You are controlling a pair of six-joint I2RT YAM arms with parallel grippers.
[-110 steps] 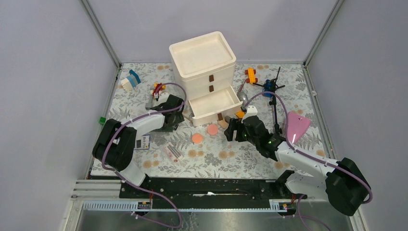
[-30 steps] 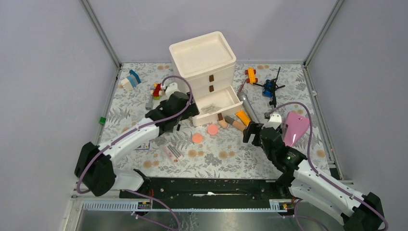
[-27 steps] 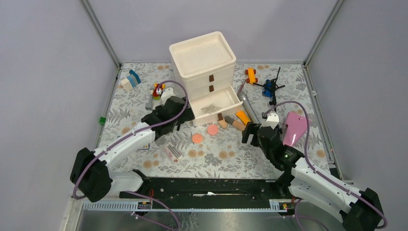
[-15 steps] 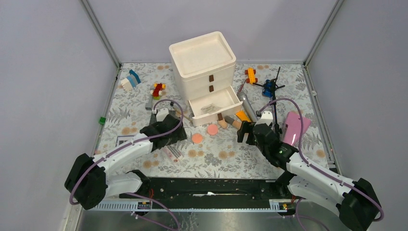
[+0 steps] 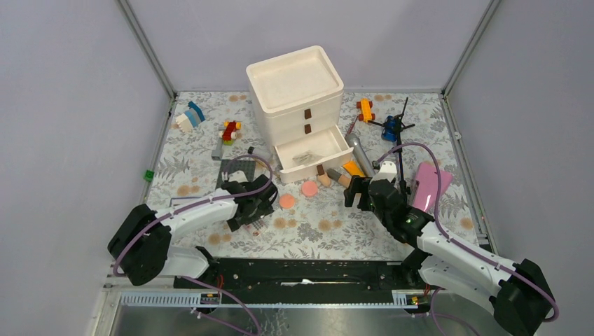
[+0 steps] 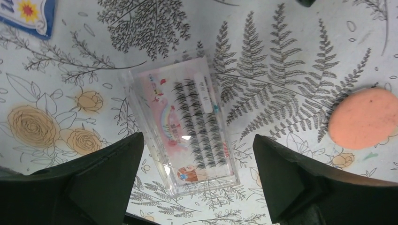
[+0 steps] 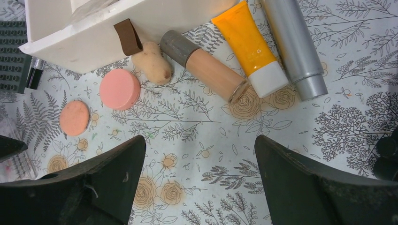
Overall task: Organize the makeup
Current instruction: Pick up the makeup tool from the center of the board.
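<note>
Left hand (image 6: pixel 197 143) retreated over clear rectangular lash case (image 6: pixel 185 126).

We're looking at a robotics lab enclosure: bare grey panel walls (image 5: pixel 70 84), aluminium corner posts (image 5: pixel 146 47), floral mat (image 5: pixel 315 231) over the bench.

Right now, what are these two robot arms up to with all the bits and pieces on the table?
The two arms are sorting makeup into a white drawer unit whose bottom drawer stands open. Neither holds anything. The left pincer hangs open over a clear case of false lashes lying on the table. The right pincer, also open, hovers near the orange tube, silver tube and beige bottle beside the drawer. Two pink discs lie in front of it.
</note>
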